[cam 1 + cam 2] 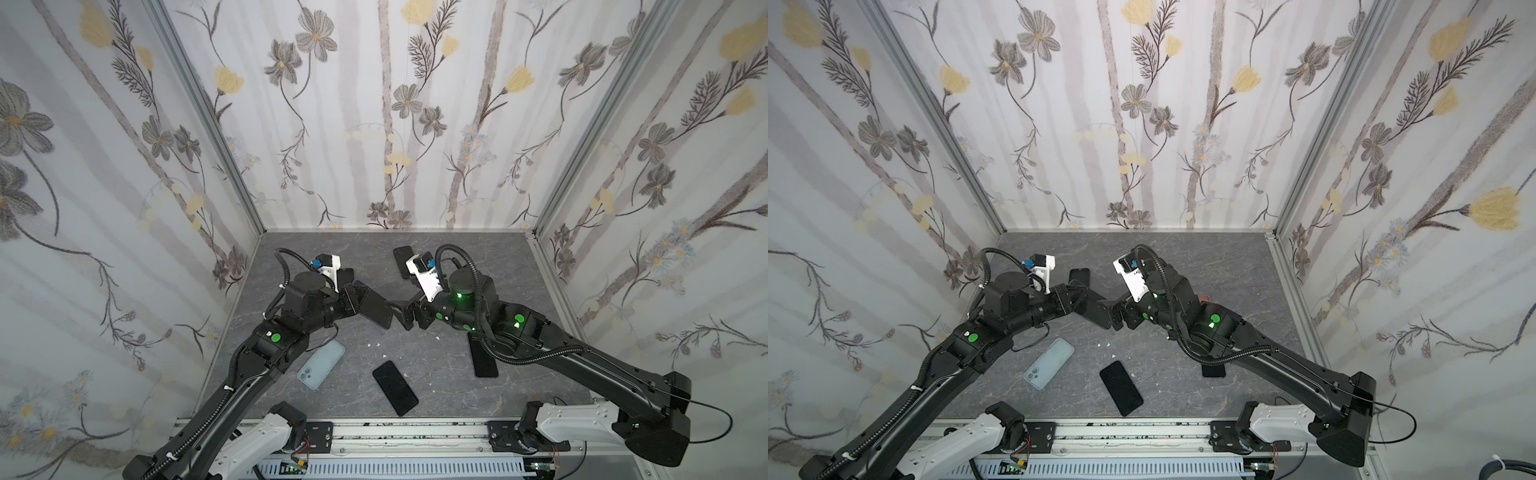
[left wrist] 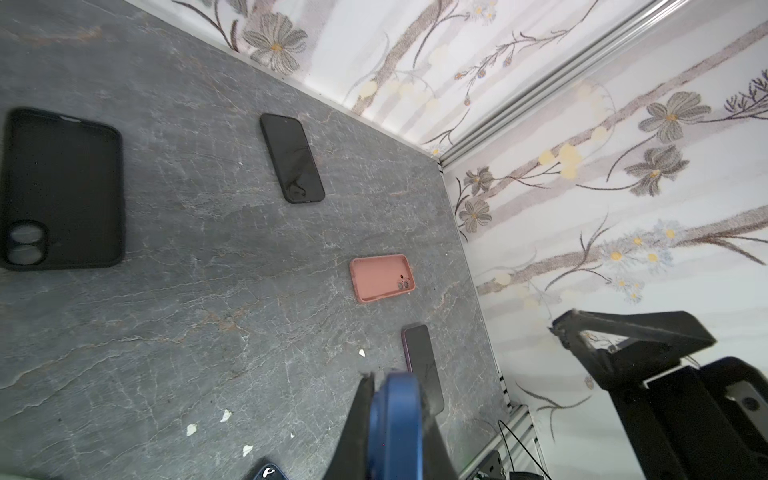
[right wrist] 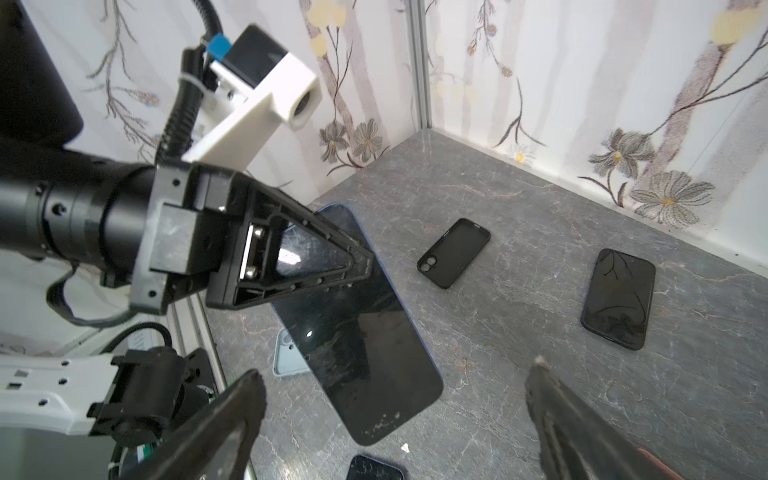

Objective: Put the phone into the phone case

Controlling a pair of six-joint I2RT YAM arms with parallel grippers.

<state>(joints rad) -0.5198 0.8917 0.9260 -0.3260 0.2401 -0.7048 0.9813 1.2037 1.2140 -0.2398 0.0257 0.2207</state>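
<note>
My left gripper [image 1: 360,300] is shut on a phone [image 1: 376,311] with a dark screen and a blue rim, holding it tilted above the table's middle. In the left wrist view the blue edge [image 2: 395,415] sits clamped between the fingers of the left gripper [image 2: 395,386]. The right wrist view shows its screen [image 3: 357,332] facing my right gripper [image 3: 397,372]. The right gripper [image 1: 400,312] stands open, close to the phone's free end and not touching it. Whether the blue rim is a phone case I cannot tell. An empty pale blue case [image 1: 321,364] lies below the left arm.
On the grey table [image 1: 436,374] lie a black phone [image 1: 395,387] near the front, another [image 1: 482,359] partly under the right arm, and one [image 1: 402,258] at the back. There are also an empty black case [image 2: 62,187] and a pink case [image 2: 382,277]. Walls close three sides.
</note>
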